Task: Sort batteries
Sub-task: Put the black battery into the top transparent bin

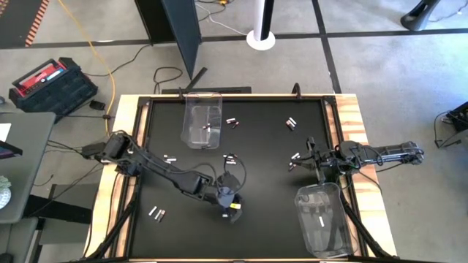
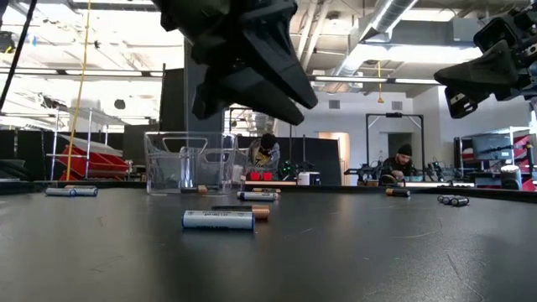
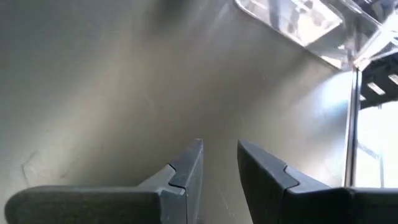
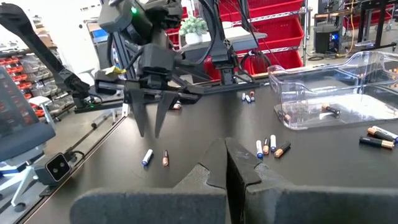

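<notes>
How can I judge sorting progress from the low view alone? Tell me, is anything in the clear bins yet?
Observer: Yes. The far clear bin holds one battery, and the near clear bin by the right arm holds one white battery.
Operator: That dark arm fills my picture. Is its claw carrying one?
Observer: No. That is the left claw; its fingers stand apart with nothing between them, and a battery lies on the black mat below.
</notes>
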Motion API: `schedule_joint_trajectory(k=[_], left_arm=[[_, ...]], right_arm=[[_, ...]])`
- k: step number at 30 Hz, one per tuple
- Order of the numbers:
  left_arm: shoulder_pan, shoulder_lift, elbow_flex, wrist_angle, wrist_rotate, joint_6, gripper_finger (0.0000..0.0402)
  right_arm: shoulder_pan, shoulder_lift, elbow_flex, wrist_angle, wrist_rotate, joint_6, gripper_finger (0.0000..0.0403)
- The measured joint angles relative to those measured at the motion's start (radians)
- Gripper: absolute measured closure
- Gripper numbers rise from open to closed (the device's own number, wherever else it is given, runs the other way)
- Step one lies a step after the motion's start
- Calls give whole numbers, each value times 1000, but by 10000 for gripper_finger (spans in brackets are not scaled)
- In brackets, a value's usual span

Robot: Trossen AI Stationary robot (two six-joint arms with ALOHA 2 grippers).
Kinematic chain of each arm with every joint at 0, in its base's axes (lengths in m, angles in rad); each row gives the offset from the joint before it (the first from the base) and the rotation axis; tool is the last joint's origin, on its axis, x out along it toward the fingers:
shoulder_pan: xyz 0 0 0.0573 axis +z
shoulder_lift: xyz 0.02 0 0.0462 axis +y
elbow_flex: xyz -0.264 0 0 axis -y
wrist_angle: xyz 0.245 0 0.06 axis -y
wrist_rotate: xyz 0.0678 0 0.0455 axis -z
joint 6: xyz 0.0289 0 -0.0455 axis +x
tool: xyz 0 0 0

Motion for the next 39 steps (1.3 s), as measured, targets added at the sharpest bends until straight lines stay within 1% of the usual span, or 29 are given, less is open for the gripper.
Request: schedule_joint_trajectory(k=[8, 11, 14, 18, 20, 25, 28, 32, 36, 39], left_arm=[[42, -1, 0, 123, -8, 2, 304], [56, -1, 0, 150, -12, 18, 292], [66, -1, 0, 156, -20, 37, 271], [75, -1, 0, 165, -96, 117, 246], [82, -1, 0, 157, -110, 196, 242], [80, -1, 0, 122, -118, 207, 245], [49, -1, -17, 97, -136, 287, 248], [-38, 0, -91, 101, -221, 297, 248], [-120, 0, -170, 182, -327, 316, 249], [-158, 0, -223, 242, -370, 333, 249]], right_arm=[[0, 0, 0, 0, 0, 0, 392], [0, 0, 0, 0, 0, 0, 392], [0, 0, 0, 0, 0, 0, 392], [0, 0, 0, 0, 0, 0, 392], [0, 0, 0, 0, 0, 0, 392], [0, 0, 0, 0, 0, 0, 392], [0, 0, 0, 0, 0, 0, 392], [0, 0, 0, 0, 0, 0, 392], [0, 0, 0, 0, 0, 0, 392], [0, 0, 0, 0, 0, 0, 392]])
